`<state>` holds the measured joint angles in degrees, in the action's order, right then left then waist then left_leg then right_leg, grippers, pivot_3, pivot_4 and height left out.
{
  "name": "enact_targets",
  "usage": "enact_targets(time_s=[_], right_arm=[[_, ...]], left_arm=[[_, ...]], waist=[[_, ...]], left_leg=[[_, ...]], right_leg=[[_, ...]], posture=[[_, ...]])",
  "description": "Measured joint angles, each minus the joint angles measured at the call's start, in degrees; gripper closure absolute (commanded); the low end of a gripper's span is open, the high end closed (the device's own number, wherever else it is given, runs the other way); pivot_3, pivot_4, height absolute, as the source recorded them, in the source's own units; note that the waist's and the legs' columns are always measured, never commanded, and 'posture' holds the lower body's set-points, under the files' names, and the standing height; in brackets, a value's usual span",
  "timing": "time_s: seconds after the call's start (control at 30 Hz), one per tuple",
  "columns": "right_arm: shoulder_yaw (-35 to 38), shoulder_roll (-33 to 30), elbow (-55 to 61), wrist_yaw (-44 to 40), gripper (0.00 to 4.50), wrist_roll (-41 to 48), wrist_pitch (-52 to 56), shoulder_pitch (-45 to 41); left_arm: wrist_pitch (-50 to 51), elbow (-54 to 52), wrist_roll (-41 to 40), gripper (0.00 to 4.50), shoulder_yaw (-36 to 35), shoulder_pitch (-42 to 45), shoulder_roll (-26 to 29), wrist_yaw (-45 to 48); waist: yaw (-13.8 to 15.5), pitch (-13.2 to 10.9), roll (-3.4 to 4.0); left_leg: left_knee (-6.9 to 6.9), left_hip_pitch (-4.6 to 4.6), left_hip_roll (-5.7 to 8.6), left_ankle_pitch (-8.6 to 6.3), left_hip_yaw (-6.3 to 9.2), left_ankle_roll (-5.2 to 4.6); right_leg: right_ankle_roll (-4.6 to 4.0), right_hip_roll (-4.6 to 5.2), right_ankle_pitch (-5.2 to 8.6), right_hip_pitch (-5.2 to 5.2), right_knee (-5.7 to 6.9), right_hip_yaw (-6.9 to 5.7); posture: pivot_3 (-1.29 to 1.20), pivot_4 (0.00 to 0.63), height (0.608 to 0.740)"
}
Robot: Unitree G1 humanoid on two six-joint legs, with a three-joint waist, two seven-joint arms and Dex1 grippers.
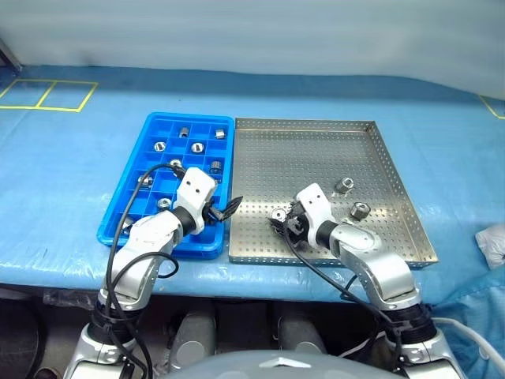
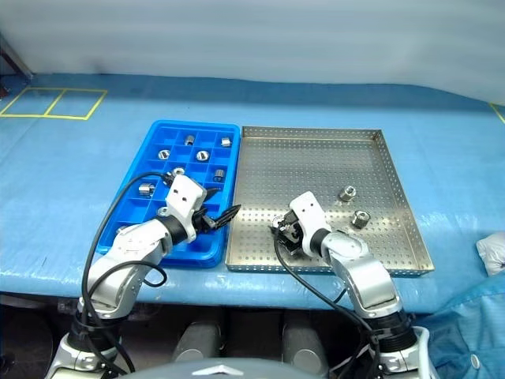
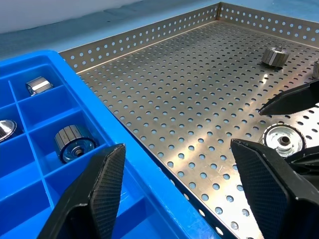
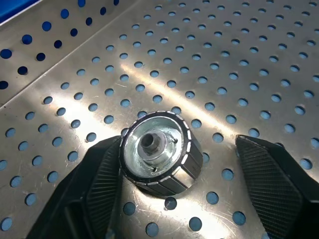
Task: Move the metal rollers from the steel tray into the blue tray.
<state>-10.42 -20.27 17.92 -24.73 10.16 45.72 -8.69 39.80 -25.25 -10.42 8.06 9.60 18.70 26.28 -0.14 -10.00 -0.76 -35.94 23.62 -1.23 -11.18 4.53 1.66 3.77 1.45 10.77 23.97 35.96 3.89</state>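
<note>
The steel tray (image 1: 316, 154) lies on the right, the blue tray (image 1: 132, 207) to its left, edge to edge. Three metal rollers lie on the steel tray: two towards the right (image 1: 344, 185) (image 1: 360, 211) and one near the front (image 4: 158, 153). My right gripper (image 4: 179, 164) straddles that front roller; one finger (image 4: 102, 184) touches it and the other (image 4: 269, 179) stands apart from it. Several rollers (image 3: 75, 143) sit in the blue tray's compartments. My left gripper (image 1: 225, 212) hangs open and empty over the seam between the two trays.
Both trays rest on a blue cloth-covered table, close to its front edge. A crumpled white object (image 1: 493, 243) lies at the far right. Yellow tape lines (image 1: 47, 95) mark the cloth at the back left.
</note>
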Motion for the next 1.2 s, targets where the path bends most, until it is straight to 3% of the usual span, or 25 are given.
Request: enact_targets(time_s=[0.1, 0.13, 0.37, 0.6, 0.87, 1.2], right_arm=[[-0.05, 0.15, 0.03, 0.09, 2.59, 0.00, 0.00, -0.43], [-0.06, 0.15, 0.03, 0.12, 2.66, -0.01, 0.00, -0.56], [-0.18, 0.15, 0.44, 0.58, 2.66, -0.59, -0.14, -3.61], [-3.21, 3.19, -3.19, -2.24, 2.66, -0.80, -4.32, -14.86], [-10.32, 12.30, -21.88, -7.88, 2.66, -2.86, -14.84, -27.93], [-10.48, 17.65, -42.62, -11.60, 2.66, -5.44, -25.17, -35.68]], left_arm=[[0.00, 0.00, 0.01, 0.80, -0.01, -0.05, 0.10, -0.01], [0.00, 0.00, 0.01, 0.80, -0.01, -0.14, 0.18, -0.02], [1.10, -2.39, -0.12, 0.80, -1.58, -2.98, 0.62, -1.27], [5.61, -10.25, -1.25, 0.80, -9.49, -8.28, 1.15, -5.79], [9.52, -17.54, -2.03, 0.80, -16.66, -15.92, 1.97, -8.58], [9.72, -20.42, -3.25, 0.80, -16.29, -19.81, 0.48, -10.43]], waist=[[0.04, 0.00, 0.00], [0.05, 0.00, 0.00], [0.04, -0.01, 0.00], [0.47, -0.02, -0.01], [3.50, -0.02, -0.02], [7.36, -0.02, -0.02]], left_leg=[[-0.01, 0.00, 0.00, 0.00, 0.00, 0.00], [-0.01, 0.00, 0.00, 0.00, 0.00, 0.00], [0.02, 0.03, -0.01, 0.00, 0.00, 0.00], [0.08, -0.02, -0.09, 0.00, 0.03, 0.00], [0.25, 0.01, -0.10, 0.01, 0.01, 0.01], [0.46, 0.06, -0.10, 0.07, -0.02, 0.14]], right_leg=[[0.00, 0.00, 0.00, 0.00, 0.00, 0.00], [0.00, 0.00, 0.00, 0.00, 0.00, 0.00], [0.00, 0.00, 0.00, 0.05, 0.00, 0.00], [-0.05, -0.07, 0.02, 0.07, 0.05, -0.06], [-0.13, -0.07, 0.06, 0.17, 0.03, -0.08], [-0.23, -0.09, 0.11, 0.41, 0.07, -0.10]], posture=[[0.16, 0.150, 0.740], [0.16, 0.150, 0.740], [0.20, 0.150, 0.740], [0.29, 0.150, 0.740], [0.39, 0.150, 0.740], [0.44, 0.150, 0.740]])
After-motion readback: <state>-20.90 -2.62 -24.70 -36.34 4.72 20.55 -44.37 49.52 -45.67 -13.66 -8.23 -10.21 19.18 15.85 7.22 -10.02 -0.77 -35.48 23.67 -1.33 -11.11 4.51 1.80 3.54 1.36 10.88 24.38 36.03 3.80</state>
